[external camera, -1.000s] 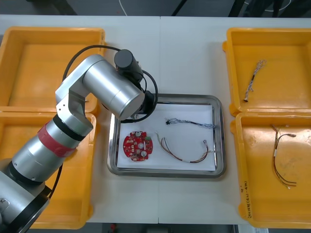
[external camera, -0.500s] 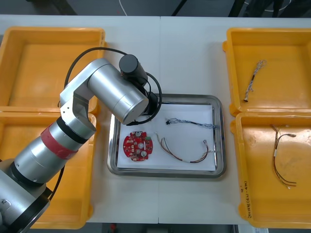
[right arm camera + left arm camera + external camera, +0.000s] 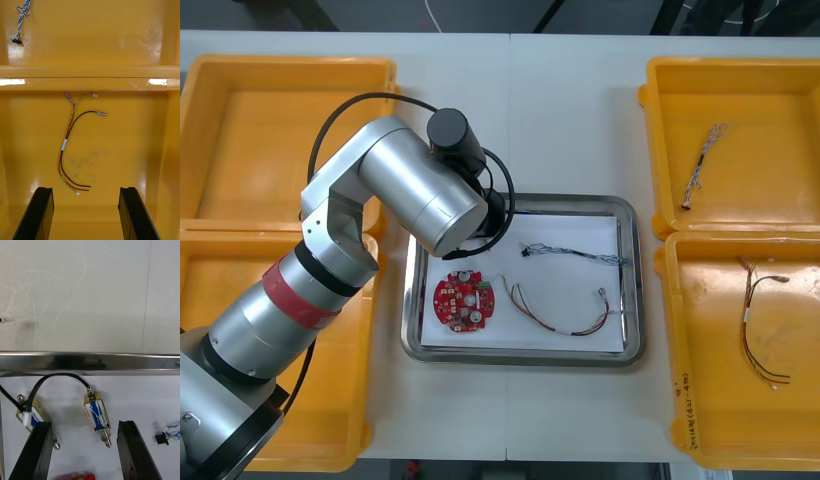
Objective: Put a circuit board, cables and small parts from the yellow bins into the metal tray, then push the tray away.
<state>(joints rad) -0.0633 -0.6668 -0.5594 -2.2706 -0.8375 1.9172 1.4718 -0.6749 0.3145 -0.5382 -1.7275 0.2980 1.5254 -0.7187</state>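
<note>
Two small metal parts (image 3: 96, 416) joined by a black cable (image 3: 60, 377), on the metal tray's (image 3: 90, 362) white floor by its rim, left gripper (image 3: 85, 425) just above, fingers spread, empty, right gripper (image 3: 85, 189) spread, empty, over a yellow bin (image 3: 123, 150) holding a red and yellow cable (image 3: 67, 150)

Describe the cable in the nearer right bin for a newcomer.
On the robot's right stand two yellow bins; take the nearer bin. Its cable is loose red, yellow and black strands with a white band; the twisted cable in the far bin is blue and white.
</note>
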